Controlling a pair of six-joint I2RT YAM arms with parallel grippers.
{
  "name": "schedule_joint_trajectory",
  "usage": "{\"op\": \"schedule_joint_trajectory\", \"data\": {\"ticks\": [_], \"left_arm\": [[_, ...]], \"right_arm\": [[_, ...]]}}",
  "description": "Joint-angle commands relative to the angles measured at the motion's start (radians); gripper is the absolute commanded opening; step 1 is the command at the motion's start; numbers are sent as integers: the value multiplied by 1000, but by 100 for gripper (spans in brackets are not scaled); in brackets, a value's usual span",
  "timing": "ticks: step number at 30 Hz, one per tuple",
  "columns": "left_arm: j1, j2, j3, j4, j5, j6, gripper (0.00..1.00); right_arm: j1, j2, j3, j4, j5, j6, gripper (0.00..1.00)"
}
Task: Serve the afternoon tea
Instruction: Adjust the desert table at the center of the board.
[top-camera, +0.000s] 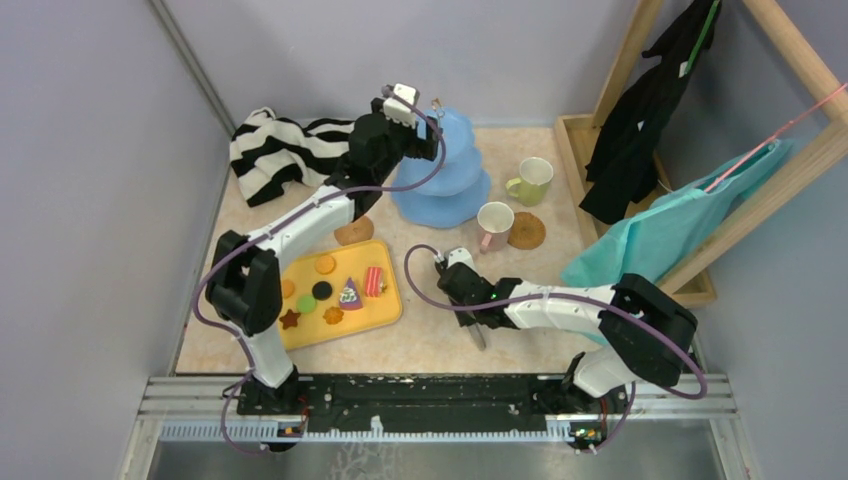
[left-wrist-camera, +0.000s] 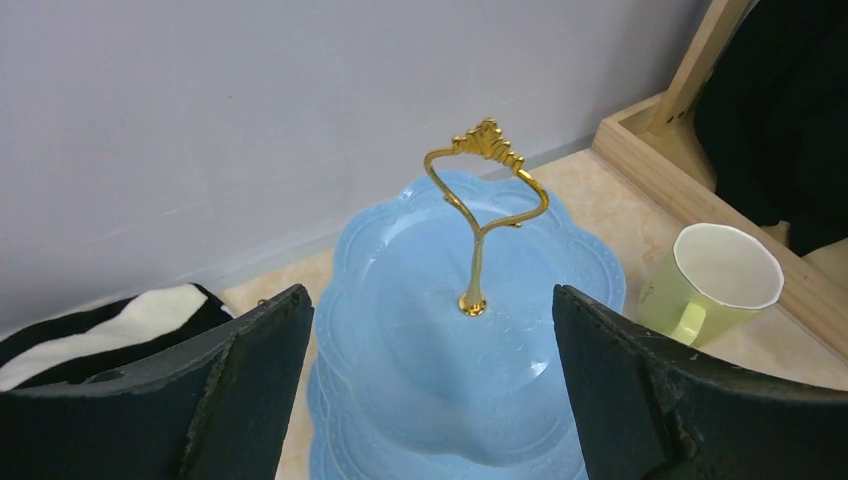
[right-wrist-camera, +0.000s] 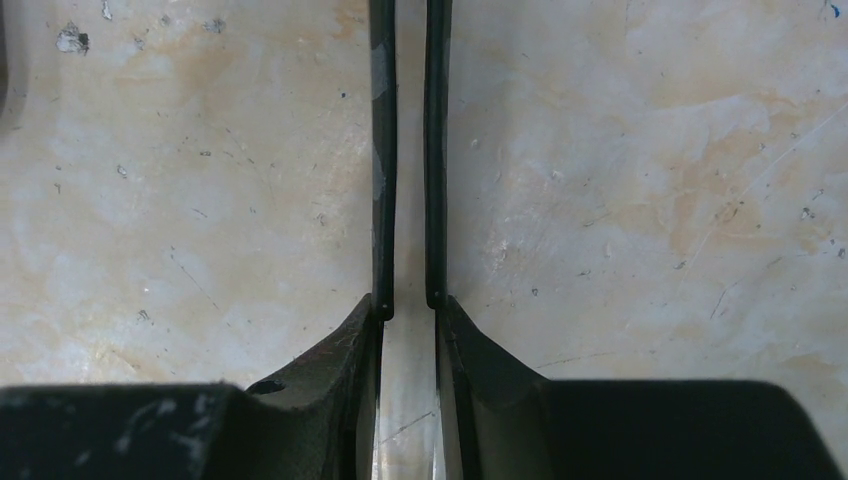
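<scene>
Toy cookies (top-camera: 325, 264), yellow tray (top-camera: 388, 305)

Top: high, whole table (top-camera: 440, 335). Left wrist: near stand (left-wrist-camera: 400, 350), shared with top. Right wrist: close, straight down.
</scene>
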Motion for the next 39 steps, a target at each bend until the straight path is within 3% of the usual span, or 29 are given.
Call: {"op": "schedule_joint_trajectory", "data": {"ticks": [1, 21, 28, 33, 39], "left_arm": [[-23, 38, 77, 15, 25, 71, 95], [-40, 253, 269, 29, -58, 89, 91], [-40, 295, 288, 71, -133, 130, 75], [-41, 304, 295, 76, -170, 173, 48], [-41, 290, 272, 98, -205, 235, 31]], "right_arm": [[-14, 17, -11, 24, -34, 11, 24], [-41, 12, 11, 4, -66, -11, 25], [-60, 25, 33, -1, -81, -30, 24], [-66, 25, 48, -9, -88, -39, 23], [-66, 22, 53, -14, -93, -41, 23]]}}
